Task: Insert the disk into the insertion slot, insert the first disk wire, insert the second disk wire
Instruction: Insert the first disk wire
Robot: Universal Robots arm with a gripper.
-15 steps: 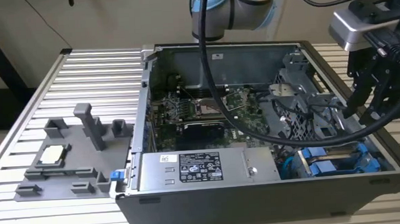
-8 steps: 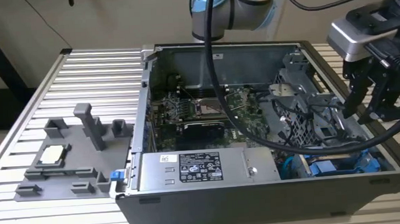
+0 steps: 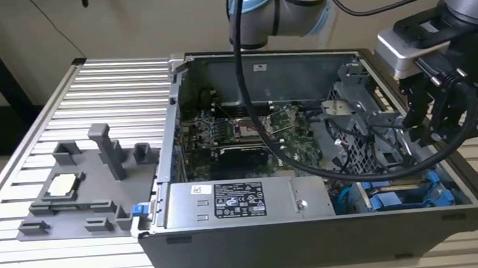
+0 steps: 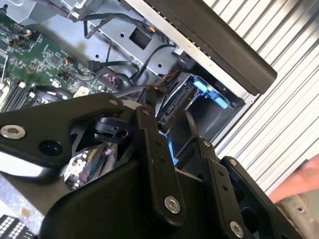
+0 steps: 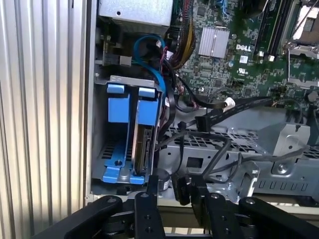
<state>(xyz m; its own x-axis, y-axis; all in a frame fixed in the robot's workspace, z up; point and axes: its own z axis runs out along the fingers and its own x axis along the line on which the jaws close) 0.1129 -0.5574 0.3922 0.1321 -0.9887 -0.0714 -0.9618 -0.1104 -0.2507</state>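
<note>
Black gripper (image 3: 437, 126) hangs over the open computer case (image 3: 228, 245) at the exterior view's right; the first wrist view adds the silver-grey disk in its blue carrier (image 5: 143, 147) standing edgewise inside the grey metal insertion slot (image 5: 129, 79); fingers (image 5: 152, 185) spread apart.

In the exterior view we stand back and look down from above at the whole open computer case (image 3: 253, 250) on the ribbed metal table (image 3: 114, 85). In the first wrist view we are close and look over the black gripper (image 5: 167, 189) down into the case. In the second wrist view we are closer still and peek past the gripper at a slant. All three views share the blue and grey insertion slot (image 5: 134, 81) and the green motherboard (image 5: 224, 69). Both wrist views also catch a bit of the table.
</note>
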